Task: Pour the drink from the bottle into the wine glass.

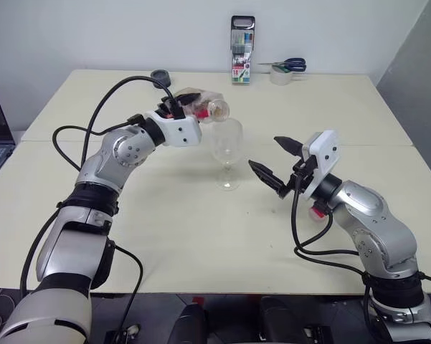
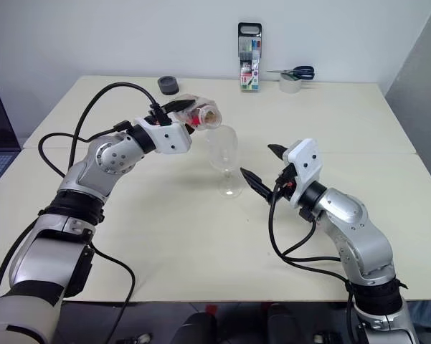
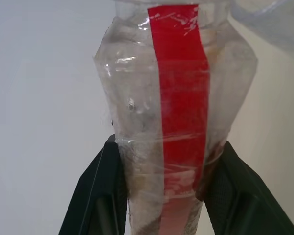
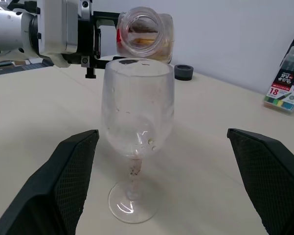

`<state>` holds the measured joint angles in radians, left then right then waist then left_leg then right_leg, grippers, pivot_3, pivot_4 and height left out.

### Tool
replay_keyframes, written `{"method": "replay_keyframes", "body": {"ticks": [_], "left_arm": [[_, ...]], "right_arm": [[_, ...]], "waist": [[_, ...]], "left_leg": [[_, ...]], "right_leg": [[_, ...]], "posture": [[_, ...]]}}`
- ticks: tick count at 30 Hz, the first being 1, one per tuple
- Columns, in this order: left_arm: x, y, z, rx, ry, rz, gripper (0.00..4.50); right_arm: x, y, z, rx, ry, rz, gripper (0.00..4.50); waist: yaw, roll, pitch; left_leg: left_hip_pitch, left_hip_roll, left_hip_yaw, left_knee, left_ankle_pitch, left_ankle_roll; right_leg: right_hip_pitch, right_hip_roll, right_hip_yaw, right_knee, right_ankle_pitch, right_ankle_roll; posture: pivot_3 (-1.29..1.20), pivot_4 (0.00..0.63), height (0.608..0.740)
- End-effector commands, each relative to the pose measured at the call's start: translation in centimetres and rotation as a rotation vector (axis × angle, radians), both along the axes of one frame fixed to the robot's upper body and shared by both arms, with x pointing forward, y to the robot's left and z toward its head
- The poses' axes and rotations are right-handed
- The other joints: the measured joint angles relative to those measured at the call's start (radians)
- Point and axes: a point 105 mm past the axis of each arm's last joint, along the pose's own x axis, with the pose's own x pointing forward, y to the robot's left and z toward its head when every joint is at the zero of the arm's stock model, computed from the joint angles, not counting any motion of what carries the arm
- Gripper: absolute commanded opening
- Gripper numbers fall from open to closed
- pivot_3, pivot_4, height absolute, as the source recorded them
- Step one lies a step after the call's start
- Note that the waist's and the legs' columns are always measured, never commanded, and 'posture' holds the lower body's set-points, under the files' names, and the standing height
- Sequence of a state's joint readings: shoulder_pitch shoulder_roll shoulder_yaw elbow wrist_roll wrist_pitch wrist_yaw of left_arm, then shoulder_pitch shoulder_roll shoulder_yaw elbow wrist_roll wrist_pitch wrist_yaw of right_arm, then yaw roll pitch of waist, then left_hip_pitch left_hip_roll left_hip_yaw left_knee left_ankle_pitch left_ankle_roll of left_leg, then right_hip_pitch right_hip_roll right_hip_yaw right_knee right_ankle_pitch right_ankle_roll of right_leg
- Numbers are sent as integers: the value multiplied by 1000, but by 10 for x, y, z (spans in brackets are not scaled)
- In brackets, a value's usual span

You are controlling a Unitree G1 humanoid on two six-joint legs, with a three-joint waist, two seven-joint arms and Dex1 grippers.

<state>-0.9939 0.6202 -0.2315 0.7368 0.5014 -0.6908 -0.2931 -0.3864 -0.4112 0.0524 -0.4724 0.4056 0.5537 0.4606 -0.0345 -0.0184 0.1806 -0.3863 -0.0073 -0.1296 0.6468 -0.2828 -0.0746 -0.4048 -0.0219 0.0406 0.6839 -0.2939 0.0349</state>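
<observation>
Nearest the head camera, at about four o'clock from the glass, the right pincer (image 1: 274, 165) hangs with its black fingers spread wide and holding nothing, its forearm low over the cream desk (image 1: 165, 229) and the fingers pointed roughly level toward the glass stem. Just beyond it stands the clear stemmed wine glass (image 1: 227, 152), upright near the desk's middle; its bowl looks empty apart from a few specks, so I judge that nearly all the pouring is left.

At eleven o'clock from the glass, the left pincer (image 1: 181, 107) is clamped on the small clear squarish plastic bottle with a red label strip (image 1: 204, 106). That bottle lies tipped nearly level, its uncapped mouth at the glass rim, and a little reddish-brown drink (image 4: 143, 38) shows inside. The left arm is raised, with the elbow bent.

Farthest, at twelve o'clock, a marker pack (image 1: 242, 70), scissors (image 1: 287, 65) and a tape roll (image 1: 160, 76) lie.
</observation>
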Motion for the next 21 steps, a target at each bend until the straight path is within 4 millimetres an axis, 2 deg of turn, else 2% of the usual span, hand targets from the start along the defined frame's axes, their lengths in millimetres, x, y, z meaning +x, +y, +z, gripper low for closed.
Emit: {"method": "replay_keyframes", "body": {"ticks": [1,21], "left_arm": [[-6,-4,28,14,-128,-31,1681],[-5,1,44,101,-257,-5,1681]], "right_arm": [[-2,-2,17,15,-75,-8,4500],[-14,1,12,-14,-53,86,4500]], "waist": [[0,0,0],[-8,0,0]], "left_leg": [[0,0,0,0,0,0],[1,-1,0,2,0,0]], "right_leg": [[0,0,0,0,0,0],[-1,0,0,6,0,0]], "posture": [[0,150,740],[0,150,740]]}}
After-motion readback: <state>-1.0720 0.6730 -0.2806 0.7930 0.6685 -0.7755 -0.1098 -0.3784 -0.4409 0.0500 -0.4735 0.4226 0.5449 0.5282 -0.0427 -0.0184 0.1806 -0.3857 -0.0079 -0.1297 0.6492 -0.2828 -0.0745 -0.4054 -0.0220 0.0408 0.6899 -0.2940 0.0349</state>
